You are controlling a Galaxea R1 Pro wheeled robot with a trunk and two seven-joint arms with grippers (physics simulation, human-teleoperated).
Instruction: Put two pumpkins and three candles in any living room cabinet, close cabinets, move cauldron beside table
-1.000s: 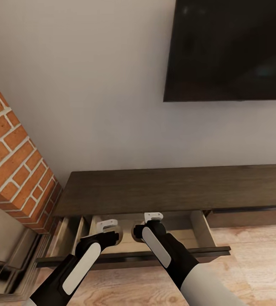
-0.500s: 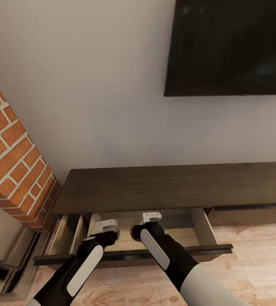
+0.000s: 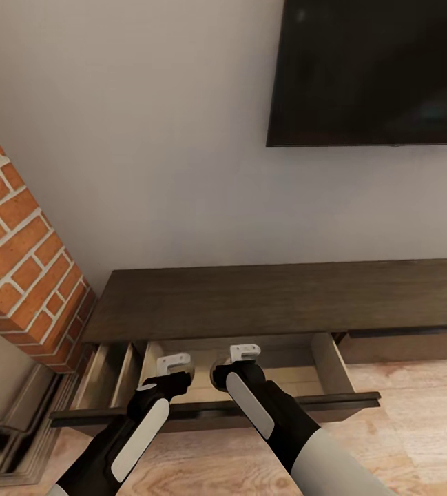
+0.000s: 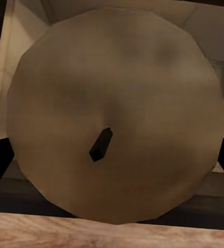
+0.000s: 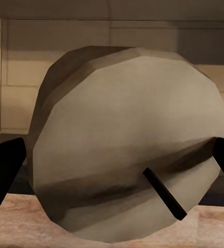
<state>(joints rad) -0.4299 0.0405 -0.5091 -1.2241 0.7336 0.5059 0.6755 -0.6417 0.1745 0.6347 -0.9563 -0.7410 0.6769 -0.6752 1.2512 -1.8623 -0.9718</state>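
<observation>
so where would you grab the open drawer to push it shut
Take the drawer's front panel, the wide dark board that faces the robot. It has no handle, so press flat on its outer face near the middle, coming from the robot's side, once both grippers have let go of their candles.

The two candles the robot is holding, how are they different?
The left gripper's candle looks warm tan, and its wick end faces the camera squarely. The right gripper's candle looks paler and greyer, tilted so its side shows. Both are stubby cylinders with a dark wick, held between the jaws above the open drawer.
</observation>
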